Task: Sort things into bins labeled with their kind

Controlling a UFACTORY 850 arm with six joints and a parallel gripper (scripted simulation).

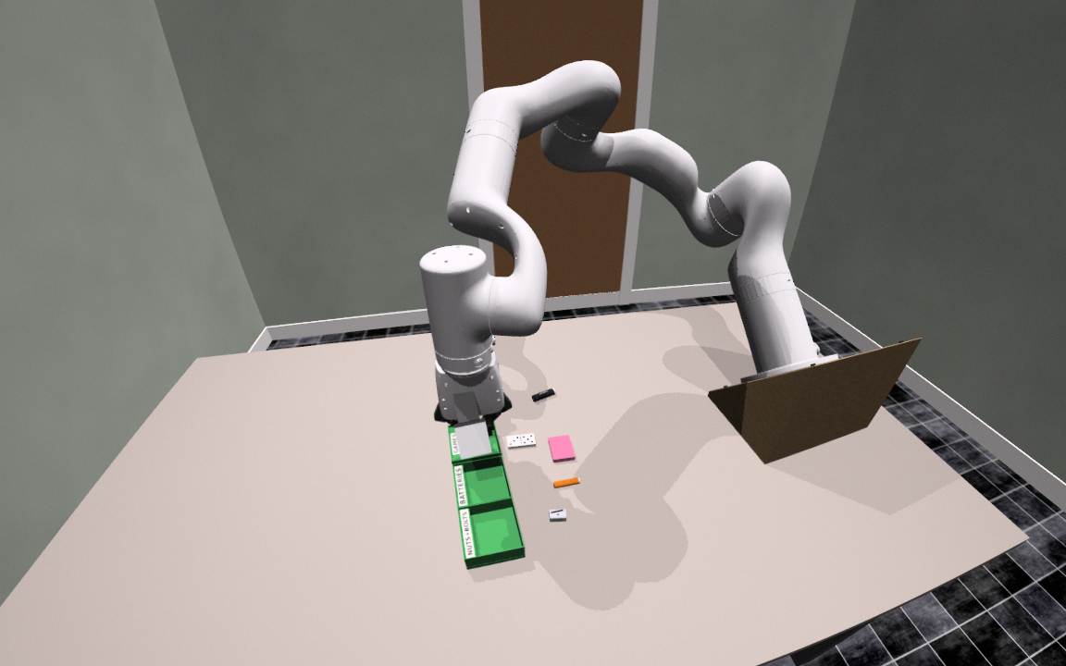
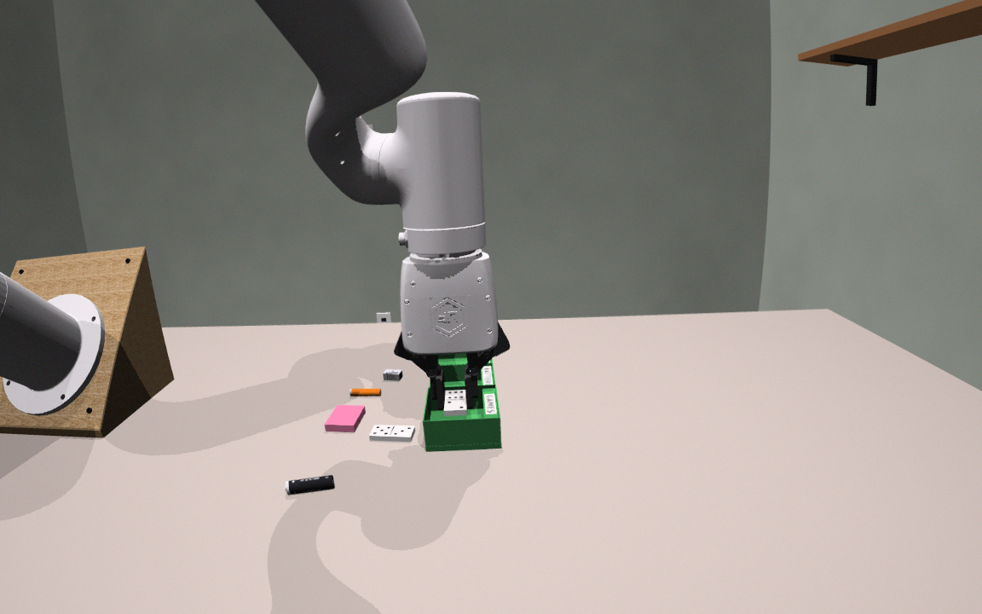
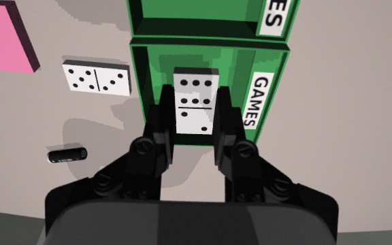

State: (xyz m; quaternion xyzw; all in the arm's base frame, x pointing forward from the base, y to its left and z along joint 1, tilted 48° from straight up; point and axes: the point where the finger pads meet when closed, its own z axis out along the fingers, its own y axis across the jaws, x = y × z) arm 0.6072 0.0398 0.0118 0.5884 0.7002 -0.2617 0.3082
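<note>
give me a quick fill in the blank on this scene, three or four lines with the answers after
1. The hand is shut on a ____.
2. The held piece hangs over the bin labelled ____.
3. The second domino lies on the table beside a ____ block.
4. The middle bin is labelled ____.

Missing words: domino; GAMES; pink; BATTERIES
</note>
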